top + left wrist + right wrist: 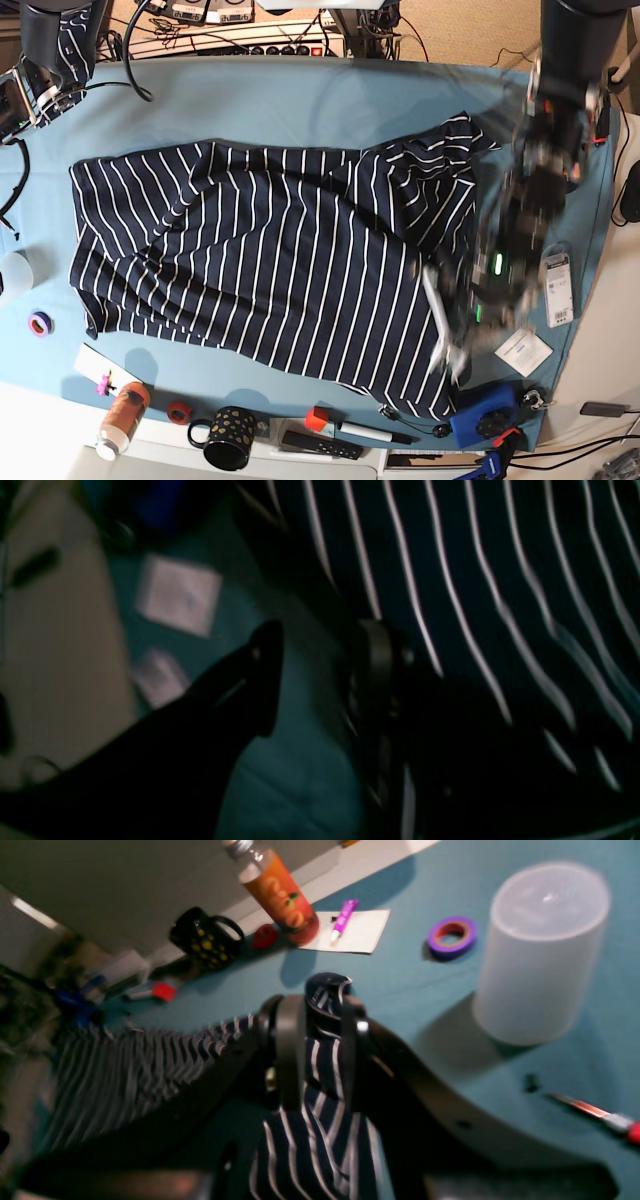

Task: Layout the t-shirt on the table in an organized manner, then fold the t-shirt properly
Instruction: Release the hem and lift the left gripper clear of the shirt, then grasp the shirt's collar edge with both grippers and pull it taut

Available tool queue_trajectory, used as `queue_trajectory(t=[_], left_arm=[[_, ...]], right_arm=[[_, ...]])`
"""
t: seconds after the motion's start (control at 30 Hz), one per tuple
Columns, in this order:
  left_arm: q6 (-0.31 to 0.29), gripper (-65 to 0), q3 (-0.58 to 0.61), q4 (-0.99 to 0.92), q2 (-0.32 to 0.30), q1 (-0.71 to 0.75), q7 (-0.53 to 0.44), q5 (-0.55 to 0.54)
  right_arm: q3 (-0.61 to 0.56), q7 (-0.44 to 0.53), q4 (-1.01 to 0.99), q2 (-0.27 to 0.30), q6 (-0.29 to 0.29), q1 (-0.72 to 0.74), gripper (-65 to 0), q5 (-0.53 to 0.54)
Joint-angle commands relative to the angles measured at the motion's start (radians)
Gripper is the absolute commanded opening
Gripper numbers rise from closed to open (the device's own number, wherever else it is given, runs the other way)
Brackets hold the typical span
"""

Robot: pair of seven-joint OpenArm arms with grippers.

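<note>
T-shirt [270, 250] pinched by right gripper [320, 1010]; left gripper [320, 665] apparently open.

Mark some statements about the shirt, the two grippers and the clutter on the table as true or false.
1. The right gripper has its jaws shut on striped fabric of the t-shirt. True.
2. The purple tape roll lies on the t-shirt. False: it lies on the bare table, apart from the shirt.
3. The left gripper has its jaws apart, with table cloth showing between them. True.
4. The mug is plain white. False: it is black with yellow dots.
</note>
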Motion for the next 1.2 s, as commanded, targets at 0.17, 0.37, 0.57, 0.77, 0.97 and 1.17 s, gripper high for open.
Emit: queue_trajectory(t=[0.17,0.37,0.57,0.77,0.97,1.17], left_arm=[[-0.031,-40.5,-0.136,0.264,-0.053,0.285,-0.063,0.005],[-0.05,-40.5,-0.336,0.42,-0.063,0.543,-0.077,0.008],[-0.073,-40.5,-0.571,0.439,-0.062,0.714,-0.072,0.006],[-0.076,-40.5,-0.754,0.439,-0.062,0.802,-0.073,-0.051],[-0.076,-40.5,-0.835,0.439,-0.062,0.819,-0.078,-0.103],[-0.076,-40.5,-0.834,0.439,-0.062,0.819,-0.096,-0.102]], right_arm=[[-0.003,-0.033,0.208,0.043,0.002,-0.13,-51.2,0.023],[-0.003,-0.044,0.307,0.034,0.002,-0.306,-51.2,0.042],[-0.003,-0.044,0.307,-0.076,0.002,-0.464,-51.2,0.039],[-0.003,0.032,0.307,-0.19,0.002,-0.558,-51.2,-0.008],[-0.014,0.13,0.307,-0.227,0.002,-0.56,-50.0,-0.141],[-0.018,0.157,0.307,-0.179,0.002,-0.546,-40.6,-0.147]])
